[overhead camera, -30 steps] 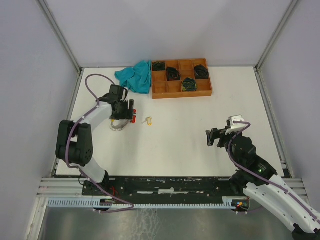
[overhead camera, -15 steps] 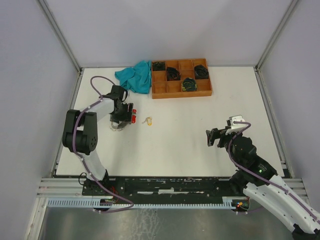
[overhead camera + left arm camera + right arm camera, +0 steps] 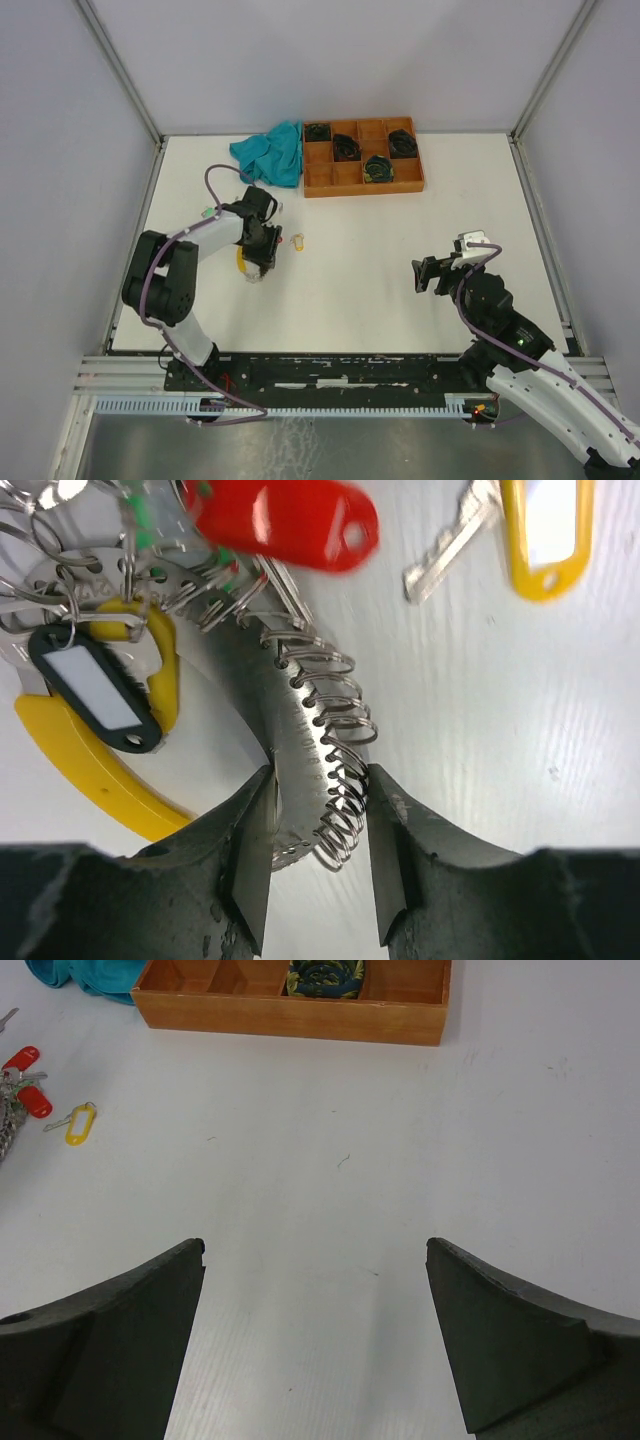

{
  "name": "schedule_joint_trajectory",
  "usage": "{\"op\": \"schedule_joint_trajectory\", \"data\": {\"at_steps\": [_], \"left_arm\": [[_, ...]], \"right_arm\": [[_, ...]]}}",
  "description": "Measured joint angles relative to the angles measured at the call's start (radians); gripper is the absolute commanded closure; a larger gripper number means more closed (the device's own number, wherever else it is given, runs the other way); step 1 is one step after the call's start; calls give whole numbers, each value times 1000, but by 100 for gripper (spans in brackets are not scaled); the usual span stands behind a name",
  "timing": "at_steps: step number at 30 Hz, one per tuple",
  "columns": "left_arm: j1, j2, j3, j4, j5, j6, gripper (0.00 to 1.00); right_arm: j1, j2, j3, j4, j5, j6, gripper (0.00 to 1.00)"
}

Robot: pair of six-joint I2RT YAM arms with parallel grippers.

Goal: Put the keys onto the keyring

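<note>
The keyring [image 3: 298, 730] is a curved silvery band edged with wire coils and a yellow segment [image 3: 80, 765], lying on the white table. My left gripper [image 3: 320, 815] straddles the band's end, one pad on the flat metal, the other against the coils. Keys with red [image 3: 280, 520] and black [image 3: 95, 685] tags hang on it. A loose key with a yellow tag [image 3: 545, 530] lies apart to the right; from above this key [image 3: 298, 240] is just beyond the left gripper [image 3: 262, 250]. My right gripper [image 3: 425, 273] hovers wide open with nothing between its fingers.
An orange-brown compartment tray [image 3: 360, 188] holding black coiled bundles stands at the back centre. A teal cloth [image 3: 272, 152] lies crumpled to its left. In the right wrist view the tray [image 3: 300, 1018] is far ahead of the right gripper [image 3: 315, 1250].
The left arm swung right and nearer along the keyring, and its jaws narrowed onto the coiled band. The right arm has not moved.
</note>
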Motion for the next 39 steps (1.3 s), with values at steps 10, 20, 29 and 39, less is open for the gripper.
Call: {"op": "schedule_joint_trajectory", "data": {"at_steps": [10,20,29,39], "left_arm": [[-59,-207,-255,92,206,-174,75],[-200,-343,-406,278,328,-346,90],[-331,-294,-413,516,378,-400,97],[-404,-263,-393,655,419,-398,97]], "right_arm": [[0,37,0,1,-28,2,0],[0,132,0,32,-149,-4,0],[0,237,0,58,-266,-24,0],[0,269,1,84,-322,-38,0]]}}
